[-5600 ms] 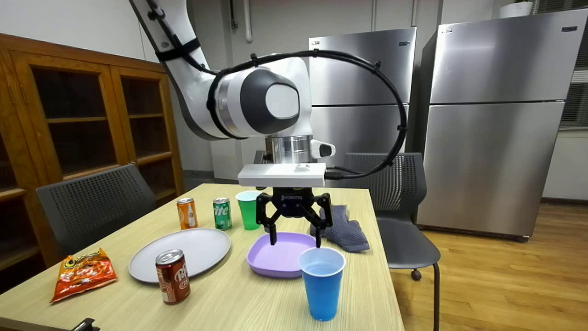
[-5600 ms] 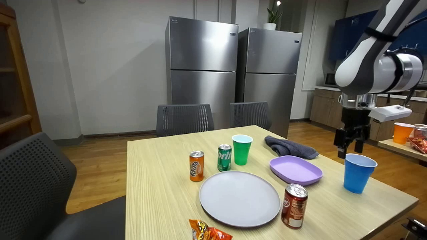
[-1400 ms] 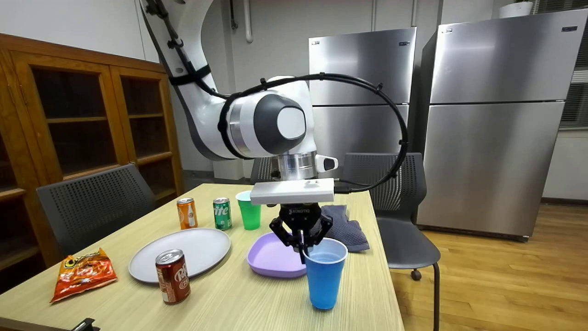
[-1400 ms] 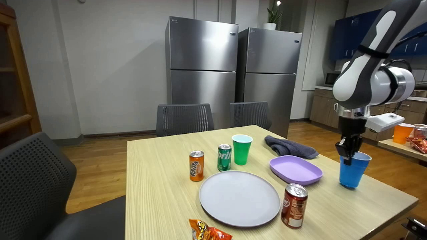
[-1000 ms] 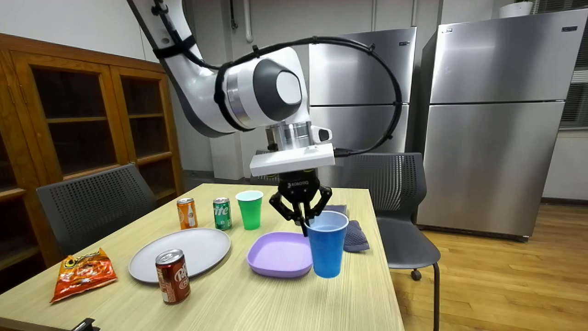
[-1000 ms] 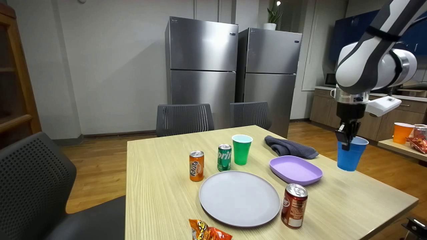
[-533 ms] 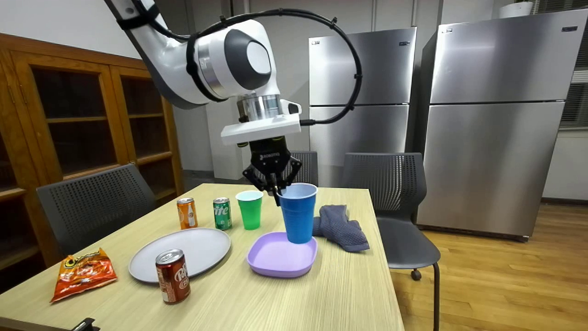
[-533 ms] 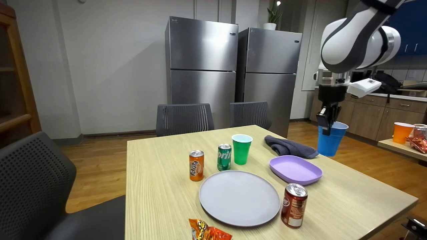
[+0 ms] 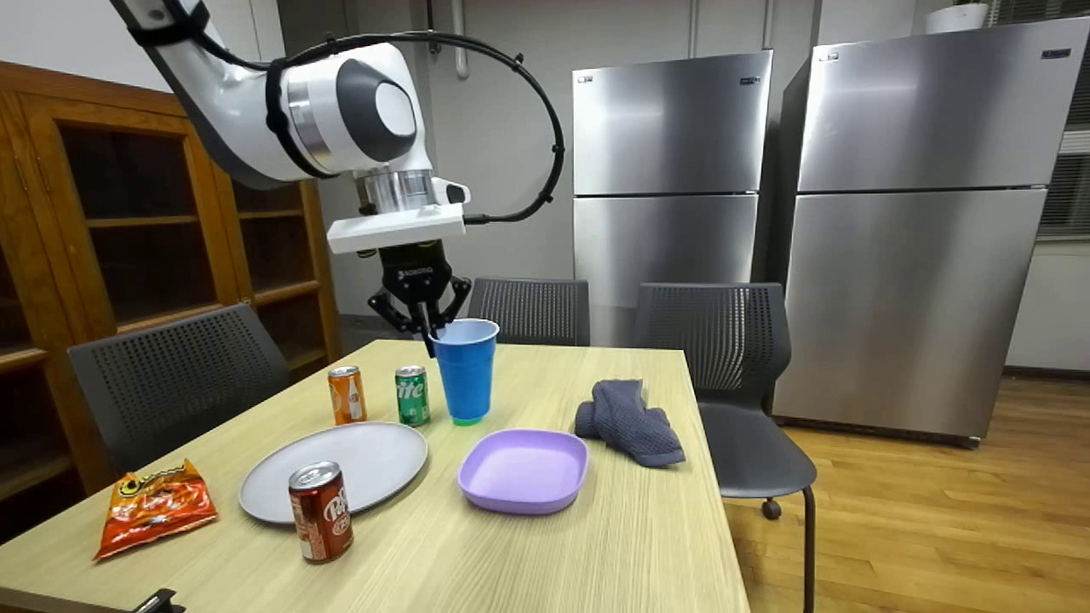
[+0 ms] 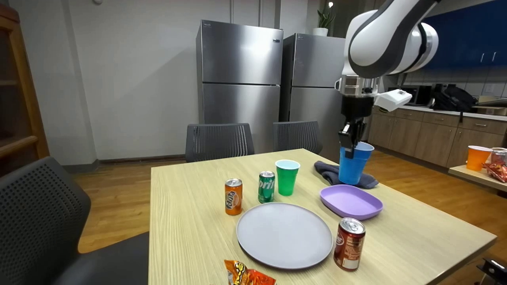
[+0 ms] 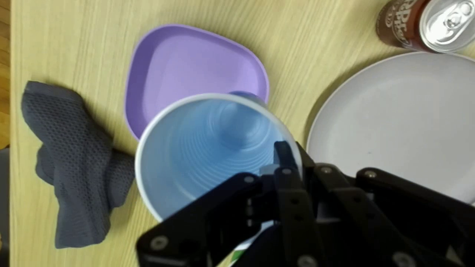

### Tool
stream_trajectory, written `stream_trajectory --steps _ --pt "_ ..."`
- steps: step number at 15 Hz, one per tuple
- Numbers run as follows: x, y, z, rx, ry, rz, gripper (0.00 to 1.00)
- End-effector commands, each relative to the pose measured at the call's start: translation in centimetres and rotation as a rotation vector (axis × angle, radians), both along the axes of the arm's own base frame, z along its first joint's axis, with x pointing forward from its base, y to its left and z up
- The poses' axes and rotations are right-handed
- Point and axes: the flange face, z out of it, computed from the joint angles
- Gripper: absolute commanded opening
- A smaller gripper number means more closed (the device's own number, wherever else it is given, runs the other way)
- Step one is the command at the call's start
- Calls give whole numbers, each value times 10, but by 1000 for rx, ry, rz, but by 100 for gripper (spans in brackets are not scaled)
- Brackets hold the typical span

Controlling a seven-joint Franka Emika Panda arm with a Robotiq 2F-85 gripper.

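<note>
Okay, so the gripper (image 9: 433,339) has the blue cup (image 9: 467,373) pinched by the rim, up over the table (image 9: 634,541), with the Sprite can (image 9: 412,397) left and dark towel (image 9: 630,426) right in an exterior view.

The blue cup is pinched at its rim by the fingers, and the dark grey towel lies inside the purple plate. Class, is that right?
Not quite: the dark grey towel lies on the table beside the purple plate, not inside it, as the wrist view shows. The blue cup is pinched at its rim by the fingers.
</note>
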Motion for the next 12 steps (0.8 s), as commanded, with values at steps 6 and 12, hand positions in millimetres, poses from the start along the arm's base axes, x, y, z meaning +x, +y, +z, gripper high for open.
stream_trajectory --steps 6,12 --pt "27 80 -15 70 39 70 1" --pt "27 135 -26 64 49 169 1"
